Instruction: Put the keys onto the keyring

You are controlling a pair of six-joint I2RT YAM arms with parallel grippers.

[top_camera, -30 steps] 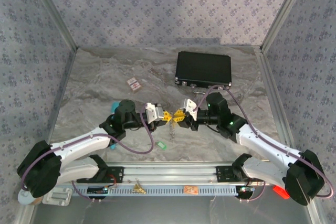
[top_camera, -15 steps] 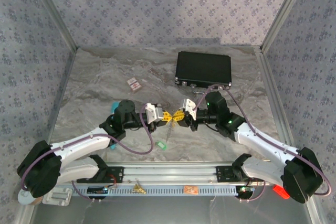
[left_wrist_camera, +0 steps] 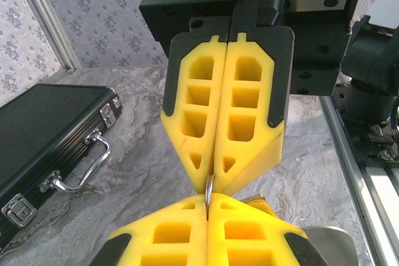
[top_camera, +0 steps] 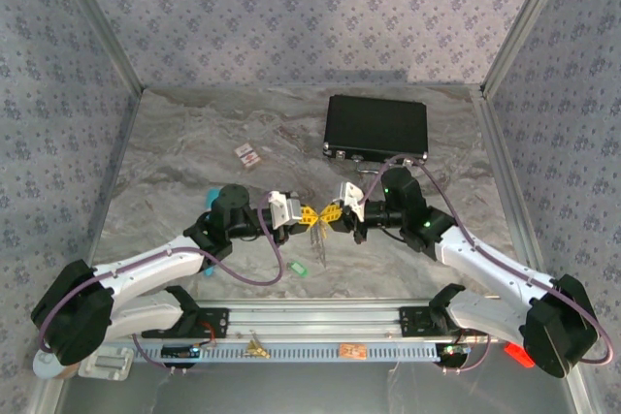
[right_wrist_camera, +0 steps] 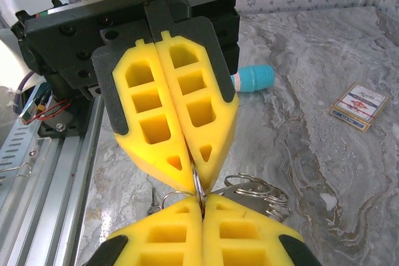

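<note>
The keyring (left_wrist_camera: 209, 192), a thin silvery metal loop seen edge-on, is held above the grey marbled table (top_camera: 194, 143) between the two grippers, which are set tip to tip. The left gripper (top_camera: 309, 212) is closed on it: its yellow foam pads (left_wrist_camera: 215, 235), cut with hollow cells, are pressed together with only the wire in the seam. The right gripper (top_camera: 331, 212) is closed on the same wire in the same way. In the right wrist view, more shiny rounded loops are seen just beside the pinched part. A tiny green key (top_camera: 299, 267) tag is seen lying flat on the table near the left arm. A black rectangular case (top_camera: 376, 128) with metal latches is placed well behind
</note>
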